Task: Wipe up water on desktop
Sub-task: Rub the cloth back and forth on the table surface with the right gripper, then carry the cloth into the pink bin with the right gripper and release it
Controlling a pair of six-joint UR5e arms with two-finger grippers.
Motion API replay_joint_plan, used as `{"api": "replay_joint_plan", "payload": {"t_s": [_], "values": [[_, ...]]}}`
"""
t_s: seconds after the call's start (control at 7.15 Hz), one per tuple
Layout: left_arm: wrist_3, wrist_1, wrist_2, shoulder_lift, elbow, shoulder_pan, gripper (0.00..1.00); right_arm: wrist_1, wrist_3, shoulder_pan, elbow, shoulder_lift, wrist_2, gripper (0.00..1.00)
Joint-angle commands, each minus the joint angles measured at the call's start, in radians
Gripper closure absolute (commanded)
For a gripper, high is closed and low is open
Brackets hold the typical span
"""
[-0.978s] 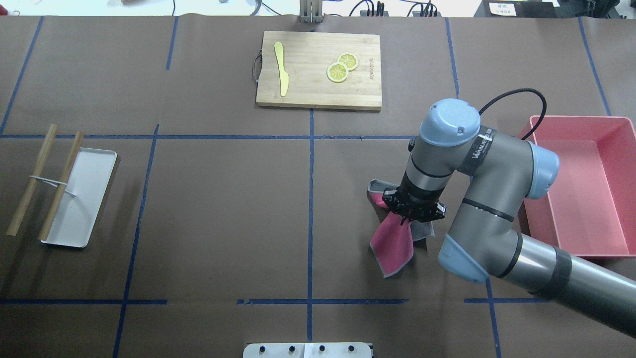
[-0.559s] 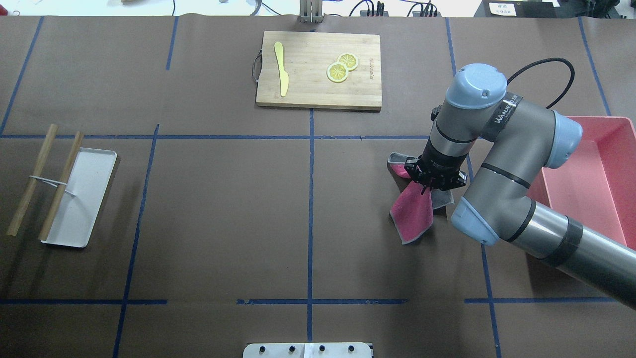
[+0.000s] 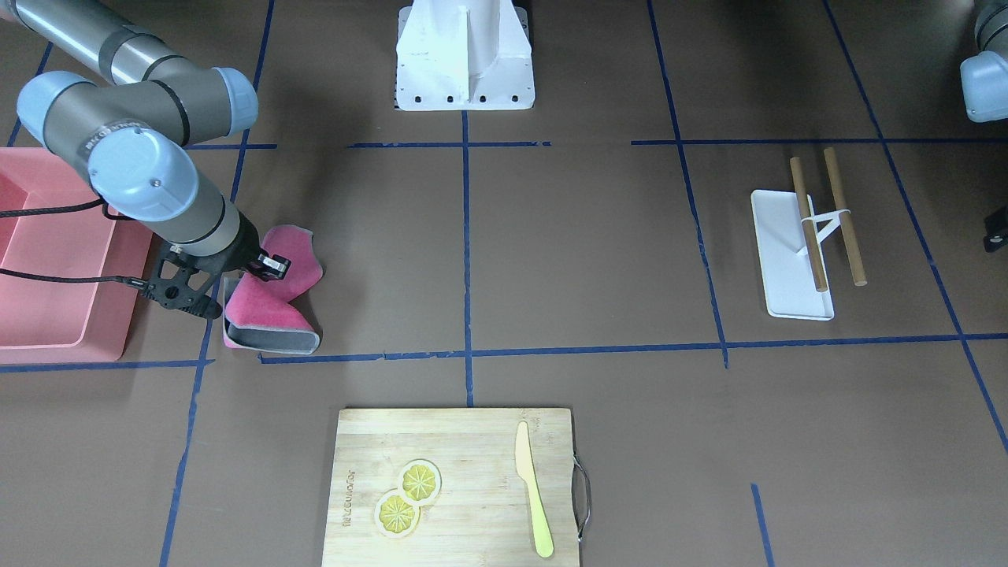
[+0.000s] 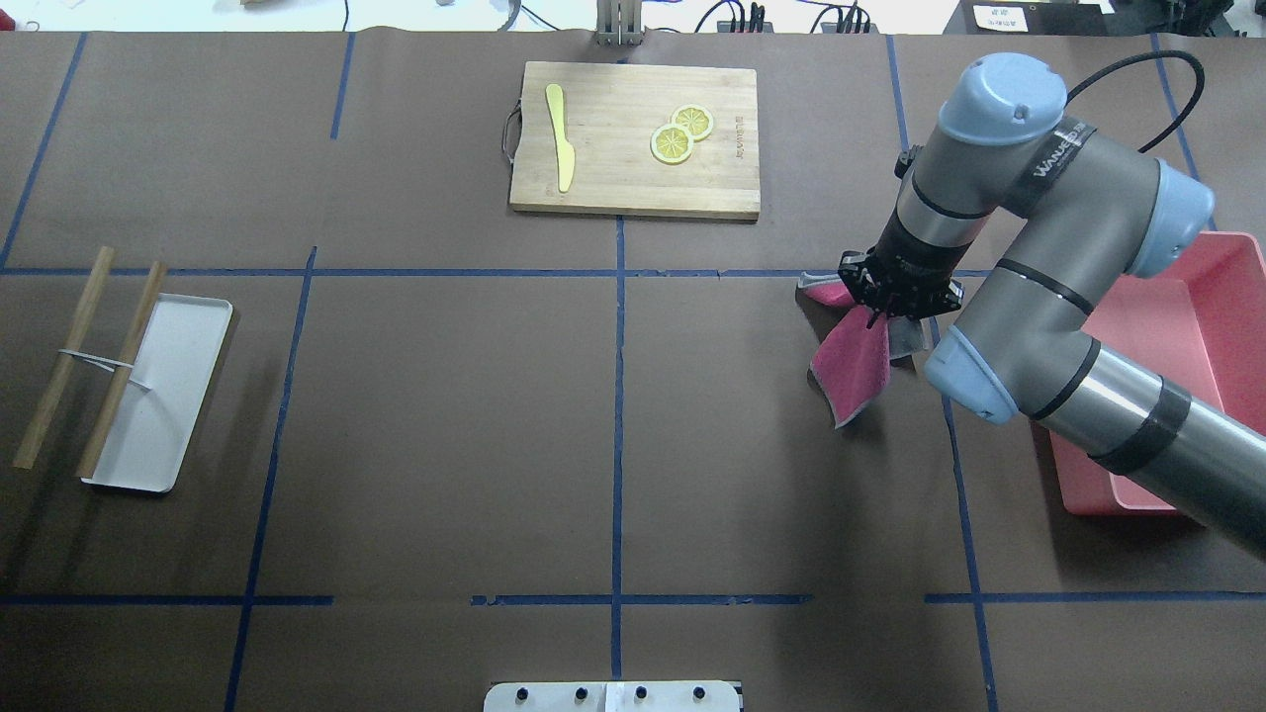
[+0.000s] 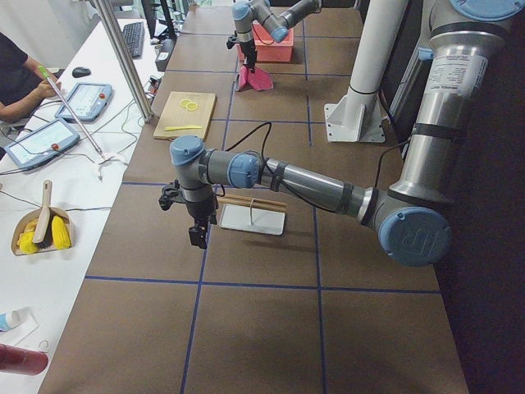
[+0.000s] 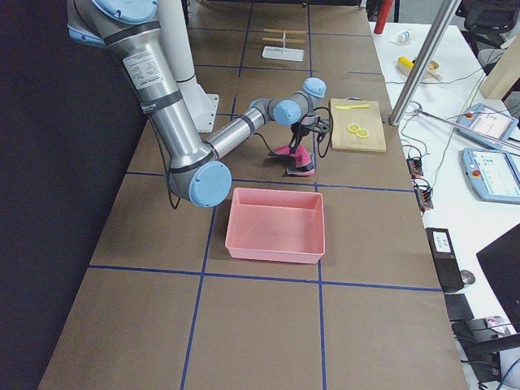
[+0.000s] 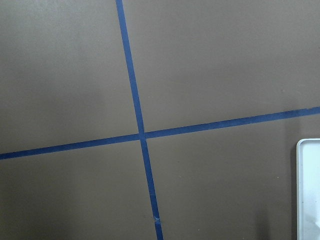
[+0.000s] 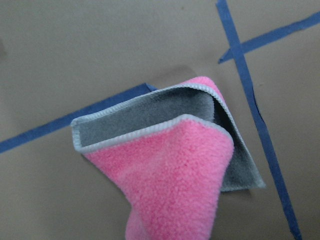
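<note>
The desktop (image 4: 445, 415) is dark brown with blue tape lines; I see no water on it. My right gripper (image 4: 895, 302) is shut on a pink and grey cloth (image 4: 853, 364) that trails on the desktop just left of the pink bin. The cloth lies folded under the gripper in the right wrist view (image 8: 170, 175) and shows in the front view (image 3: 272, 315). My left gripper (image 5: 197, 234) hangs over the desktop next to the white tray. It shows clearly only in the exterior left view, so I cannot tell if it is open or shut.
A pink bin (image 4: 1236, 316) stands at the right, partly under my right arm. A bamboo cutting board (image 4: 613, 178) with a yellow knife (image 4: 561, 138) and lemon slices (image 4: 680, 133) lies at the far middle. A white tray (image 4: 173, 376) with two wooden sticks (image 4: 119, 366) lies at the left.
My right gripper has dragged the cloth away from the robot and to the right, up to the far tape line. Nothing else has moved.
</note>
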Motion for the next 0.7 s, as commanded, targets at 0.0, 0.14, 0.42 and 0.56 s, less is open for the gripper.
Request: {"api": "replay_joint_plan", "payload": {"t_s": [0.0, 0.14, 0.42, 0.56], "values": [[0.001, 0.000, 0.000, 0.001, 0.000, 0.000, 0.00, -0.074, -0.003, 0.067, 0.093, 0.000, 0.009, 1.00], [-0.001, 0.000, 0.000, 0.001, 0.000, 0.000, 0.00, -0.236, -0.055, 0.072, 0.200, 0.001, 0.014, 1.00], [0.001, 0.000, 0.000, 0.003, 0.000, 0.000, 0.00, -0.587, -0.290, 0.168, 0.433, -0.003, 0.006, 1.00], [0.001, 0.000, 0.000, 0.001, 0.000, 0.000, 0.00, -0.640, -0.446, 0.260, 0.458, -0.020, 0.005, 1.00]]}}
